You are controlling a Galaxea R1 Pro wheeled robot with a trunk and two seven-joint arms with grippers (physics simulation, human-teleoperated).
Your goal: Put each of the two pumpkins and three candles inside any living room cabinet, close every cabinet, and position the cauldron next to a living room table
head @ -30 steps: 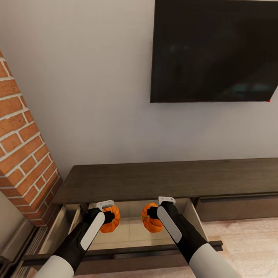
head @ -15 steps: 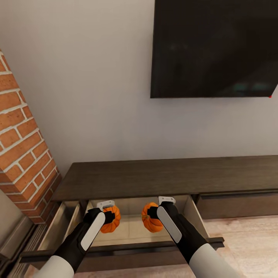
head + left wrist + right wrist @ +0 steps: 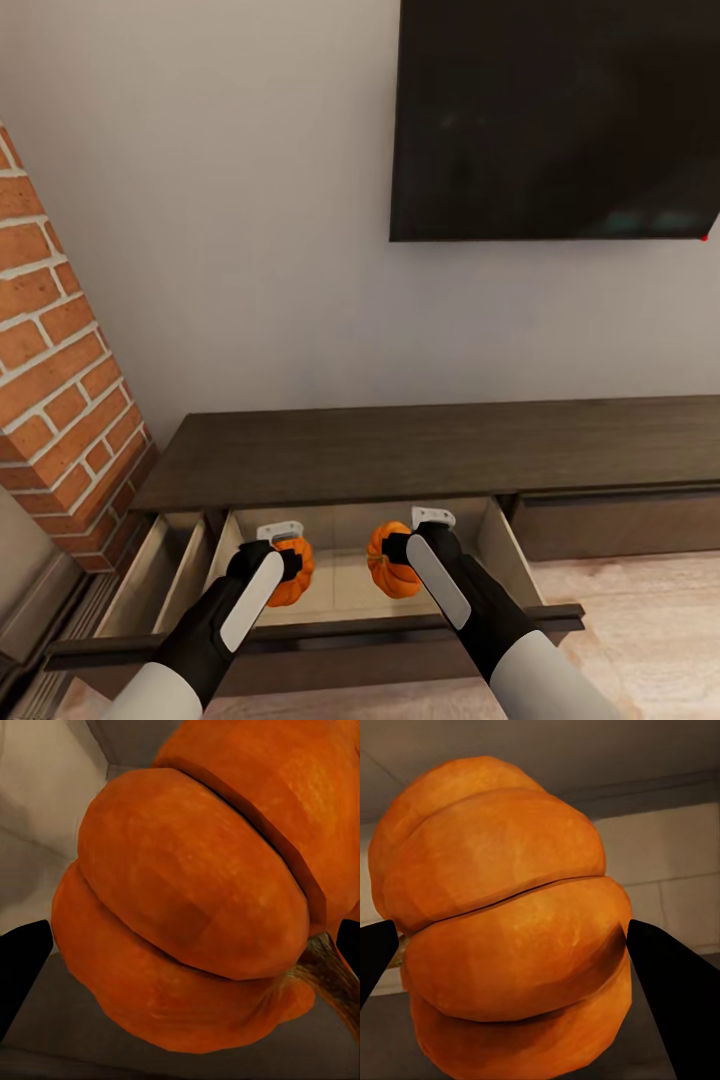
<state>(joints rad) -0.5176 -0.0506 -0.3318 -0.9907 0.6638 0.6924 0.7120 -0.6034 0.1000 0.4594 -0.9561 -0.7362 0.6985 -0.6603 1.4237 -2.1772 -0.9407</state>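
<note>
Each gripper, left (image 3: pixel 290 562) and right (image 3: pixel 398 555), clamps a small ribbed orange pumpkin (image 3: pixel 293 572) (image 3: pixel 389 572) over the long dark brown cabinet's open pale-wood drawer (image 3: pixel 345 585). Next, probably: lower and let go.

Held over the open pale-wood drawer (image 3: pixel 350 585) of a long dark brown cabinet (image 3: pixel 420 455): two small ribbed orange pumpkins, one (image 3: pixel 296 572) clamped in the left gripper (image 3: pixel 285 560), the other (image 3: pixel 388 562) in the right gripper (image 3: pixel 410 550), below a black wall-mounted screen (image 3: pixel 555 120).

The camera has tilted, shifting the whole scene upward in frame, while the left gripper (image 3: pixel 287 562) with its pumpkin (image 3: pixel 293 574) sits slightly lower over the open drawer (image 3: pixel 500 560).
</note>
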